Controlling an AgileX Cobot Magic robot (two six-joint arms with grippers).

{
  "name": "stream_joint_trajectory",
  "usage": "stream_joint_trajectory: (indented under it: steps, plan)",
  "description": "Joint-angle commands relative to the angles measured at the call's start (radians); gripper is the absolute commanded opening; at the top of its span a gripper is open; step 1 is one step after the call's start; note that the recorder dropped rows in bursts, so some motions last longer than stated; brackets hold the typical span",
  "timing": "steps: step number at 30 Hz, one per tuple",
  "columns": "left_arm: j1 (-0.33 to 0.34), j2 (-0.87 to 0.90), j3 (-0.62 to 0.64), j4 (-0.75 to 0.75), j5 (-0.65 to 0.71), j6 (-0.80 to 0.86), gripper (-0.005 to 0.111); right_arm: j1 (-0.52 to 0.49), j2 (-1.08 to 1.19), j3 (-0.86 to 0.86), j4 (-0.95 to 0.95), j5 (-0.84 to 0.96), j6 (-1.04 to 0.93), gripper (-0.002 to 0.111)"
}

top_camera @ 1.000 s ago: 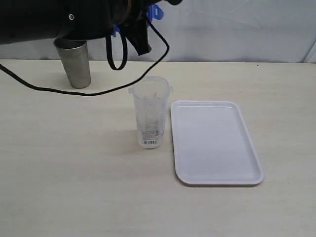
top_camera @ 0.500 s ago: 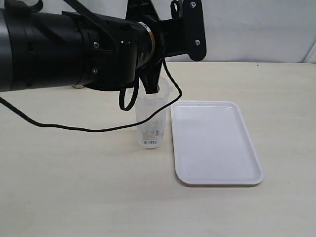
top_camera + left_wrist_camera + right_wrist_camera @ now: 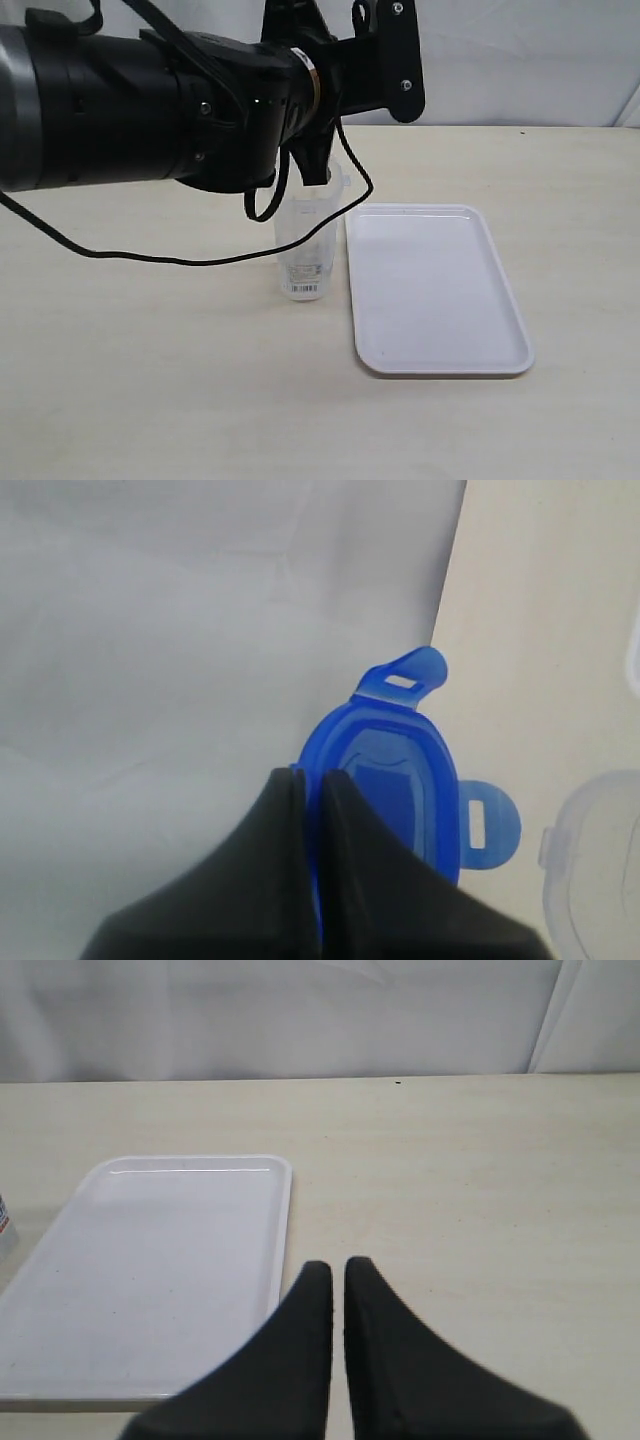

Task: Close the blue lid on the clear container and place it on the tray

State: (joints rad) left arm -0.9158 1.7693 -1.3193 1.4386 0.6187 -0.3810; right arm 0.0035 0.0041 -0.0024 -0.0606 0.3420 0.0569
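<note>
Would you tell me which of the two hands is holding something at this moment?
The left hand, clamped on the edge of the blue lid; the right hand is shut on nothing.

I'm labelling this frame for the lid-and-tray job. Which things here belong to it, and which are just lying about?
Belongs to the job:
blue lid, pinched in the left gripper
clear container, standing open beside the tray
tray, with nothing on it

Just there:
table
grey backdrop
right gripper, shut on nothing
</note>
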Motion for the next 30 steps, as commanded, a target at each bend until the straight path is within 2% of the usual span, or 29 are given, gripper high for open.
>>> stream_joint_trajectory:
  steps: [1,16,21,23,25,30]
  plan:
    - [0.019,0.022,0.003,0.02,-0.003,-0.04,0.0,-0.001,-0.004,0.002,0.001,0.001,0.0,0.005]
    - [-0.049,0.022,0.003,0.015,0.079,-0.064,0.0,-0.001,-0.004,0.002,0.001,0.001,0.0,0.005]
    - [-0.053,0.022,0.003,0.019,0.055,-0.069,0.0,-0.001,-0.004,0.002,0.001,0.001,0.0,0.005]
    - [-0.05,0.022,0.003,0.029,0.008,-0.077,0.0,-0.001,-0.004,0.002,0.001,0.001,0.0,0.005]
    - [-0.05,0.022,0.003,0.066,-0.017,-0.144,0.0,-0.001,-0.004,0.002,0.001,0.001,0.0,0.005]
    - [-0.05,0.022,0.003,0.079,0.014,-0.143,0.0,-0.001,-0.004,0.002,0.001,0.001,0.0,0.005]
